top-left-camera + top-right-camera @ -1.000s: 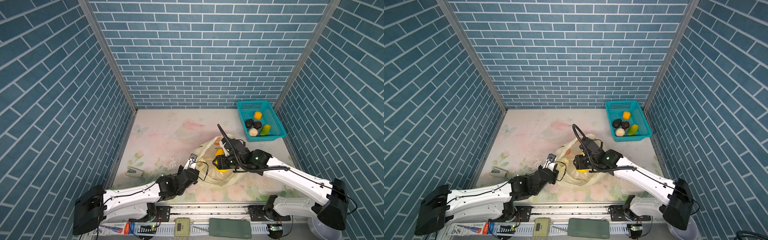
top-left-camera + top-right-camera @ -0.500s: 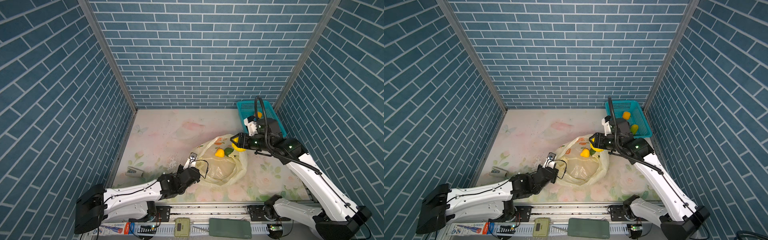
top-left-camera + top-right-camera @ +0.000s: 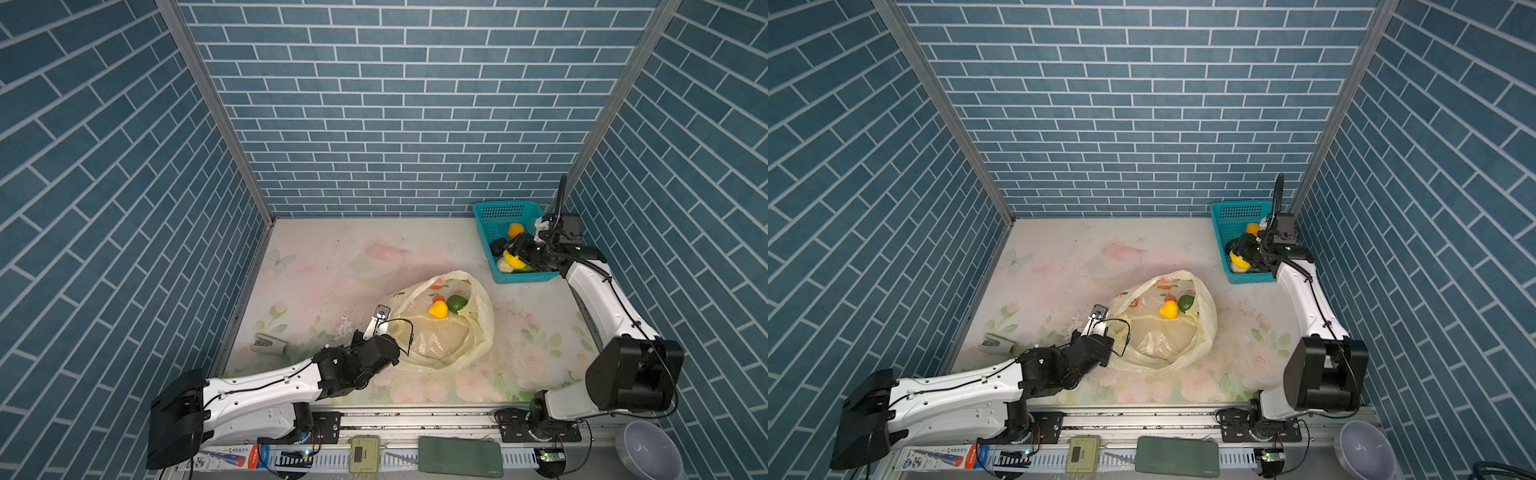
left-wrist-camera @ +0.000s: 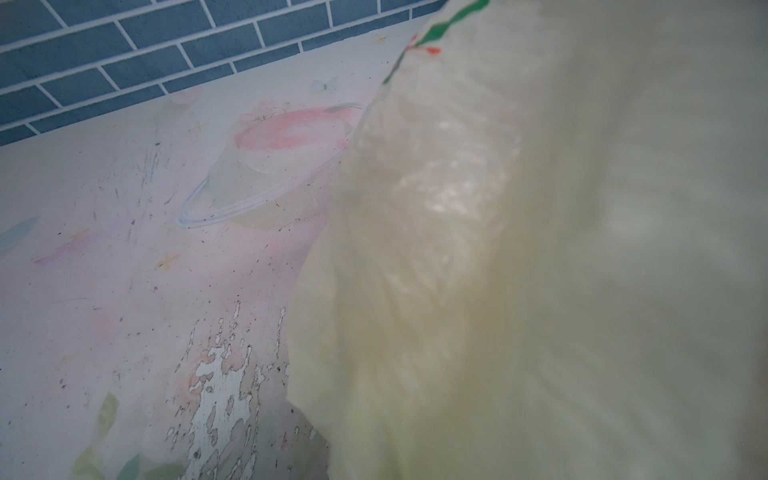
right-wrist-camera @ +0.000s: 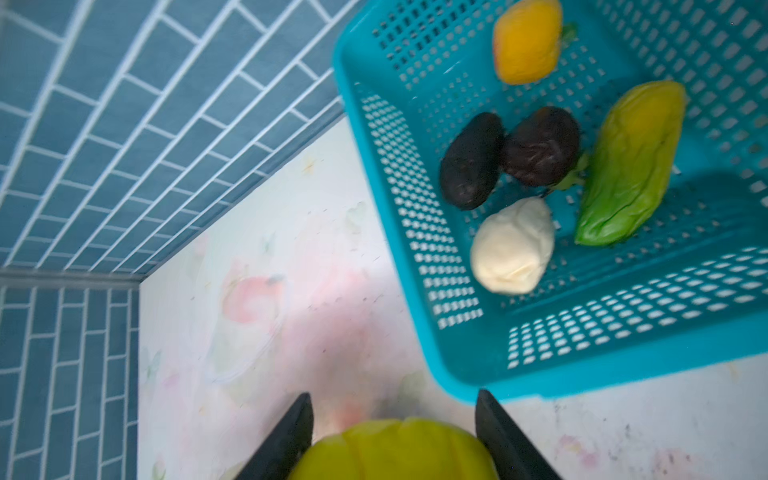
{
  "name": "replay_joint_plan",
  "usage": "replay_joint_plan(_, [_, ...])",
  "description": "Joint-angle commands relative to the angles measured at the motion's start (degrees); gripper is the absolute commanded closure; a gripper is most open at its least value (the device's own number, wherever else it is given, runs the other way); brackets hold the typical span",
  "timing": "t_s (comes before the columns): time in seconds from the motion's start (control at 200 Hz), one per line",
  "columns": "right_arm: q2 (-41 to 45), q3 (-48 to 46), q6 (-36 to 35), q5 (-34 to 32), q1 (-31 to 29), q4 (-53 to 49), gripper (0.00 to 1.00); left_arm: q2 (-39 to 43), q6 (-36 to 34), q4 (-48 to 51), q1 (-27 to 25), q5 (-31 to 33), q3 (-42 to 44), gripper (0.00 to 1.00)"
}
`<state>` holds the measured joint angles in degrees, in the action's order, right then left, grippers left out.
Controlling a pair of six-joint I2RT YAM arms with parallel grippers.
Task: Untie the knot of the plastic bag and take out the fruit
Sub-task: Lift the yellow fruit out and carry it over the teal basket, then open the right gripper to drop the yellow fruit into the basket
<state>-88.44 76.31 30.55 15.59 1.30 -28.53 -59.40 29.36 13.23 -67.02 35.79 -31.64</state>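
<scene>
The plastic bag (image 3: 446,349) (image 3: 1158,345) lies open-mouthed in the middle of the mat, and no knot shows. Inside it rest a yellow fruit (image 3: 438,309) (image 3: 1168,309) and a green fruit (image 3: 457,303) (image 3: 1185,303). My left gripper (image 3: 390,334) sits at the bag's near left rim. Its jaws are hidden behind the bag film (image 4: 498,270), which rises straight from them, so it is shut on the rim. My right gripper (image 5: 394,395) is shut on a yellow-green ribbed fruit (image 5: 395,449) (image 3: 513,259) (image 3: 1239,262). It hovers at the near corner of the teal basket (image 5: 457,365).
The basket (image 3: 486,232) (image 3: 1221,224) stands in the back right corner and holds an orange fruit (image 5: 525,41), two dark ones (image 5: 471,162), a cream one (image 5: 513,245) and a green one (image 5: 627,166). A small grey device (image 3: 270,344) lies near the left wall. A grey bowl (image 3: 648,453) sits off the table's front right.
My right gripper lifted the yellow-green fruit out of the bag and carried it back and to the right, up to the basket. The left arm has hardly moved.
</scene>
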Motion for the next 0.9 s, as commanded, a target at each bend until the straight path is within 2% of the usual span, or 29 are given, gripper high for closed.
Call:
replay_joint_plan(0.0, [-5.9,6.6,-2.4,-4.3,2.8,5.3,0.41,0.3,0.8,1.4,0.0,0.7,-1.0,1.00])
replay_joint_plan(0.21, [-20.8,19.1,-2.6,-7.9,6.3,3.8,0.40,0.1,1.3,0.7,-0.2,0.6,-0.8,1.00])
replay_joint_plan(0.465, [-33.9,33.6,-4.2,-11.5,6.8,-2.8,0.26,-0.4,1.6,1.2,-0.5,0.6,-1.4,1.00])
replay_joint_plan(0.685, [-33.2,32.5,-5.3,-13.1,6.7,-2.8,0.22,0.1,1.7,2.0,-0.5,1.0,-1.6,1.00])
replay_joint_plan(0.895, [-26.3,25.8,-5.6,-11.9,6.0,-1.3,0.22,0.5,1.6,2.4,-0.5,1.1,-1.9,1.00])
